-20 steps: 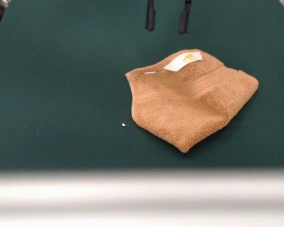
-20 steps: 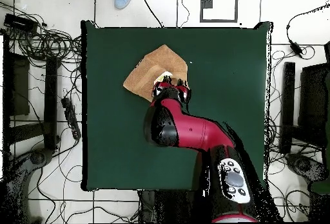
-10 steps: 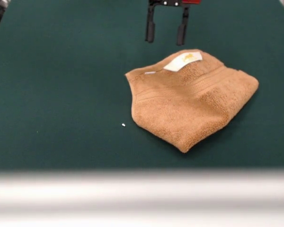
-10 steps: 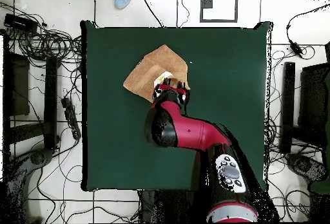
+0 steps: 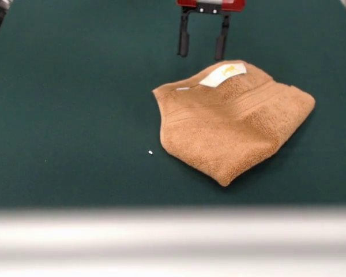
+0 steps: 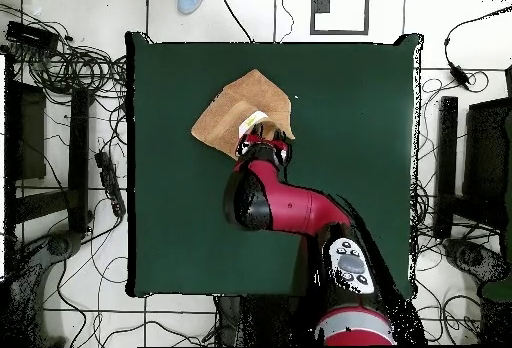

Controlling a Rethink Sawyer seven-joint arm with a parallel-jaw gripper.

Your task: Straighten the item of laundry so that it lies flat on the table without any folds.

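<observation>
The orange-tan terry towel (image 5: 230, 121) lies folded into a rough wedge on the dark green table (image 5: 69, 115), right of centre in the front view. Its white label (image 5: 223, 74) lies on top at the far edge, beside the woven border bands. My gripper (image 5: 202, 55) hangs open just behind the towel's far edge, left of the label, its two black fingers apart and clear of the cloth. In the overhead view the towel (image 6: 240, 109) lies in the upper left part of the table and the gripper (image 6: 263, 140) is at its lower right edge.
The pale front edge of the table (image 5: 173, 242) runs across the bottom of the front view. A tiny white speck (image 5: 150, 152) lies on the cloth left of the towel. In the overhead view, cables and equipment (image 6: 60, 114) surround the table on the floor.
The gripper has come down towards the towel's far edge; more of its red body now shows at the top. The towel has not moved.
</observation>
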